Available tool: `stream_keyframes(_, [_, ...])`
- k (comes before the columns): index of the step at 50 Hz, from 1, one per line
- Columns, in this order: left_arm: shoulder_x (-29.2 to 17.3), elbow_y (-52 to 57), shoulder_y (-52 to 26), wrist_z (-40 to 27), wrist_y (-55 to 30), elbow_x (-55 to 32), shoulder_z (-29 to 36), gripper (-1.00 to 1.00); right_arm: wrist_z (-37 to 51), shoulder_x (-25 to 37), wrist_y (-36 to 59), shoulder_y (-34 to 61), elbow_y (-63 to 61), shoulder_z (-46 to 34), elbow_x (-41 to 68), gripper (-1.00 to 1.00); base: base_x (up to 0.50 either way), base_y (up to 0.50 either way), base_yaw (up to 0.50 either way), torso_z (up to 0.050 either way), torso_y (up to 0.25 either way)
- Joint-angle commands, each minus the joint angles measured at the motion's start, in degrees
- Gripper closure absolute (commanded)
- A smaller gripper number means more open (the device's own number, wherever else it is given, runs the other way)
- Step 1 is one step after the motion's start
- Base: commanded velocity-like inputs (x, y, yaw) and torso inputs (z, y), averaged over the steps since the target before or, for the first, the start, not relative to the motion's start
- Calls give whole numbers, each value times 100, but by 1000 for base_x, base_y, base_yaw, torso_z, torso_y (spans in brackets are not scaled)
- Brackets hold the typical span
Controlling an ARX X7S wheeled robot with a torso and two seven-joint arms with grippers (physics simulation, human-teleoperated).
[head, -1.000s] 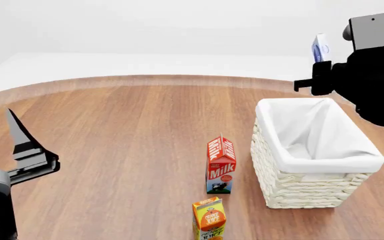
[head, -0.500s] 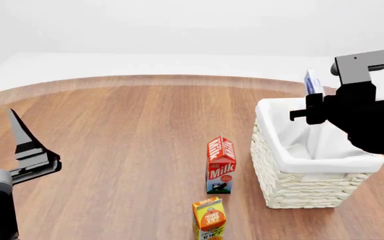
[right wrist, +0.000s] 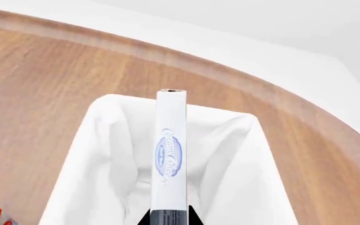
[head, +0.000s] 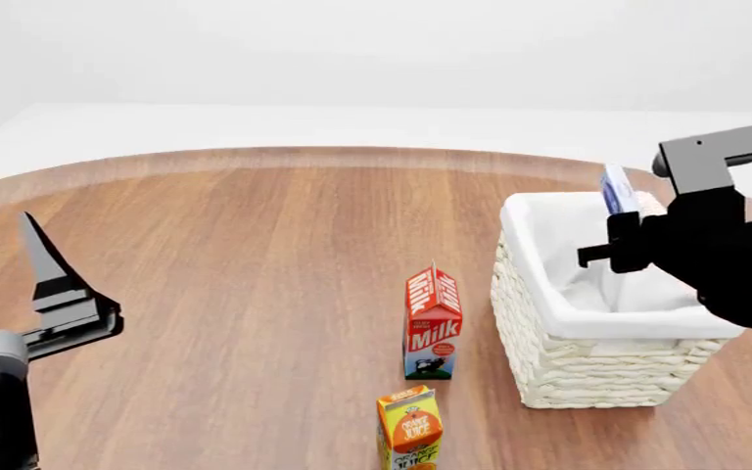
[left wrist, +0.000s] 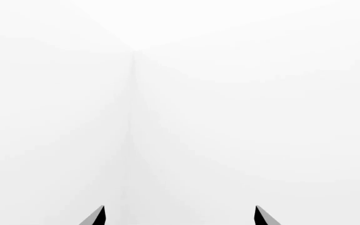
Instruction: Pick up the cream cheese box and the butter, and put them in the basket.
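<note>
A: What differs from a moment ago?

B: The right gripper (head: 622, 257) has come down and a little to the right. A second ago it held the cream cheese box (head: 618, 191) high behind the basket (head: 611, 348); now the box stands over the basket's mouth, its upper end above the far rim.

A: And the left side?

B: The left gripper (head: 50, 294) sits at nearly the same place at the head view's left edge, over the bench (head: 246, 255). The milk carton (head: 431, 321) and the orange juice carton (head: 410, 428) have not shifted.

A: Where are the edges, and where is there room?

B: The bench's curved far edge runs behind the basket. The basket is near the right side, the milk carton just beside its left wall but apart from it, the juice carton in front of the milk at the bottom edge. The broad left and middle of the bench lie bare wood. Inside, the white liner (right wrist: 224, 154) shows only cloth.

A: The jaws?

B: The right jaws pinch the cream cheese box by its lower end; in the right wrist view it (right wrist: 170, 154) stands edge-on, above the liner's hollow. The left jaws stand spread, two dark tips (left wrist: 99, 216) well apart against blank white, holding nothing.

A: The butter?

B: I cannot see it in any view.
</note>
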Motion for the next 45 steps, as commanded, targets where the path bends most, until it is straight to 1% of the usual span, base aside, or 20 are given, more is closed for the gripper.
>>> stream_keyframes(1, [103,27,12,156,49,13,-153,-100,-335,92,97,80,-212,157,-161,100,0,0,0,0,0])
stream_keyframes(10, [92,35,1,145,37,21,-132,-100,-269,255,73,-103,-247,177,-122,100,0,0,0,0,1])
stream_keyframes(19, [83,41,-13,134,22,21,-116,-100,-245,315,139,-68,-312,194,-84,100,0,0,0,0,0])
stream_keyframes(20, [81,46,-9,132,23,26,-112,-100,-293,324,137,-73,-364,163,-108,-100,0,0,0,0,0])
stream_keyframes(38, [67,51,-9,114,27,27,-93,-100,-379,335,123,-57,-471,108,-172,-100,0,0,0,0,0])
stream_keyframes(45, [62,53,3,106,35,23,-94,-100,-290,462,164,-54,-816,182,-49,-100,0,0,0,0,0])
